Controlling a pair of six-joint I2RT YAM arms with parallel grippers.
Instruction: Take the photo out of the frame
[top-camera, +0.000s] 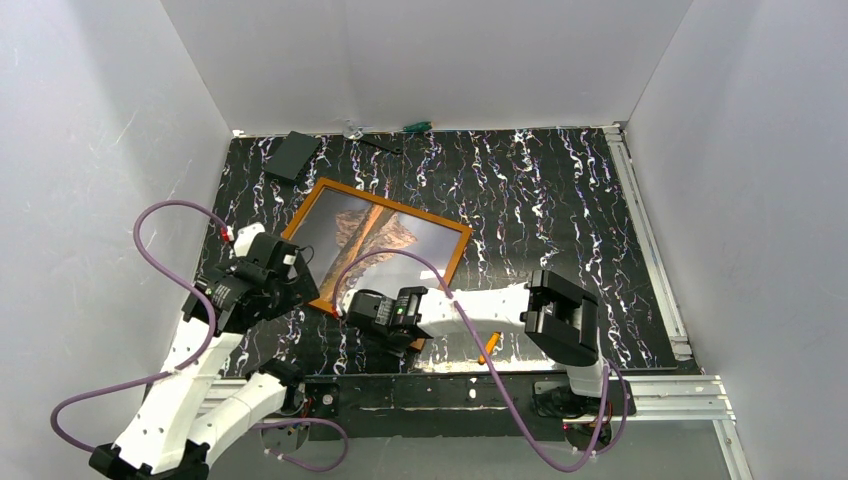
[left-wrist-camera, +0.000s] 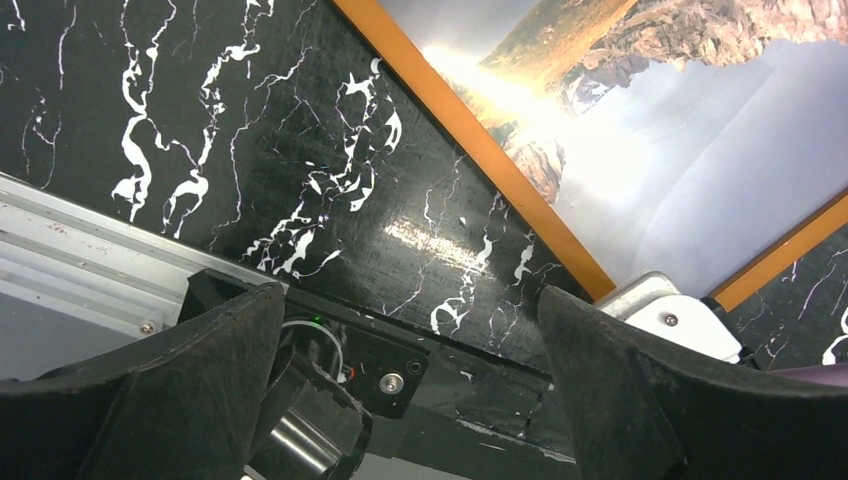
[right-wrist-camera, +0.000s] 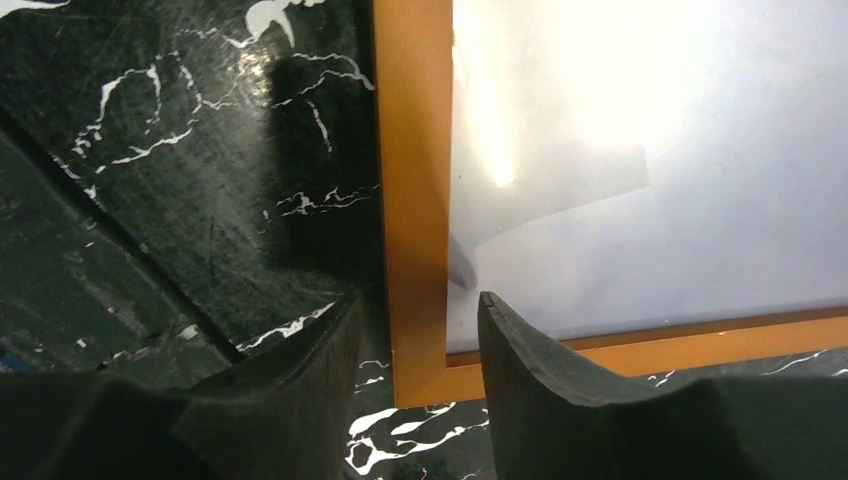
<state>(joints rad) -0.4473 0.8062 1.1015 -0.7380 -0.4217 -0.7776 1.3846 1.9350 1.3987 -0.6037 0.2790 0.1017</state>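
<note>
Right gripper (right-wrist-camera: 418, 300) hangs low with its jaws parted astride one rail of the frame (right-wrist-camera: 410, 150), close to a corner on the near side; one finger is over the table (right-wrist-camera: 200, 200), the other over the photo (right-wrist-camera: 650, 200), and neither visibly presses the wood. The photo sits inside the frame, which lies flat and askew on the left half of the table, toward its near edge. Left gripper (left-wrist-camera: 410, 310) hovers spread wide above the table just beside the frame's near rail, holding nothing.

White-shelled arms (top-camera: 188, 382) with black joint housings, looping purple cables (top-camera: 178, 204), matte black end effector fingers (left-wrist-camera: 650, 390).
</note>
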